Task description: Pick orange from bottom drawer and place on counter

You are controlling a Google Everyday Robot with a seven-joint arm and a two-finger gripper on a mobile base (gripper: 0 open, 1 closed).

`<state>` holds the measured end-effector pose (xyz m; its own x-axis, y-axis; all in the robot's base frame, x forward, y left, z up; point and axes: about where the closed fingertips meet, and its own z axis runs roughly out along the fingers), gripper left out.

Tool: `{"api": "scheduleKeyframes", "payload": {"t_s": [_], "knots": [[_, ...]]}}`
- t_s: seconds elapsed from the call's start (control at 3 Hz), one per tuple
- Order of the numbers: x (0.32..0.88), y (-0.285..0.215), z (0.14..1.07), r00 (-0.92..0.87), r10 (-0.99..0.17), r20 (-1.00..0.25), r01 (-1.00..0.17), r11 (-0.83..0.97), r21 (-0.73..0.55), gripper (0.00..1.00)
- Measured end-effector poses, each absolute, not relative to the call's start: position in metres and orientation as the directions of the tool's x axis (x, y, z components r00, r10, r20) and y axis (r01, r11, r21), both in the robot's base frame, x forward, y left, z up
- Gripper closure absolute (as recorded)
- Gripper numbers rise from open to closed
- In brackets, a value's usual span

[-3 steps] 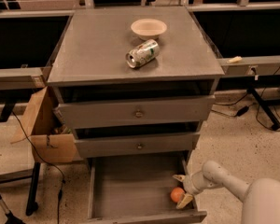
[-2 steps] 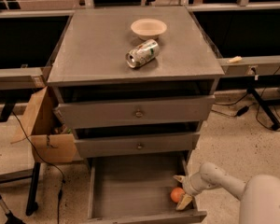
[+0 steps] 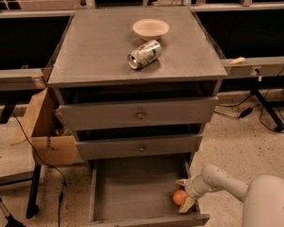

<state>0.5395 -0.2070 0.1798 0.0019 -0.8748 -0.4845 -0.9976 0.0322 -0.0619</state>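
Right, gripper (image 3: pixel 183 193) is down inside the bottom drawer (image 3: pixel 128 193), at its front-right corner, w/ the arm coming in from the right over the drawer's side wall. Orange (image 3: pixel 179 197) sits on the drawer floor in that same corner, close to the front wall. Jaws look spread wide. One finger (image 3: pixel 181 181) is behind the orange. The other (image 3: pixel 188 205) is at its front-right and prob touching it. Can't say for sure the far one makes contact, it's murky down there. So the orange lies btwn the fingers, slightly left of the wrist, i.e. further along the reach direction. Round fruit, so no long axis to line up with. My read: closing is the next step, and I'd centre it first, else it may squirt left onto open drawer floor. Counter (image 3: pixel 99 51) up top shows bare grey at front-left, away from the can (image 3: pixel 144 54) and bowl (image 3: pixel 150 28).
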Motion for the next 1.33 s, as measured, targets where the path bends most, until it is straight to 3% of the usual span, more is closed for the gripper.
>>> {"api": "scheduleKeyframes", "payload": {"t_s": [0.67, 1.0, 1.33], "knots": [[0.553, -0.213, 0.195, -0.014, -0.879, -0.476, -0.991, 0.077, -0.113, 0.75], [0.554, -0.212, 0.196, -0.012, -0.879, -0.476, -0.991, 0.076, -0.115, 0.72], [0.556, -0.211, 0.197, -0.009, -0.877, -0.48, -0.992, 0.067, -0.105, 0.49]]}}
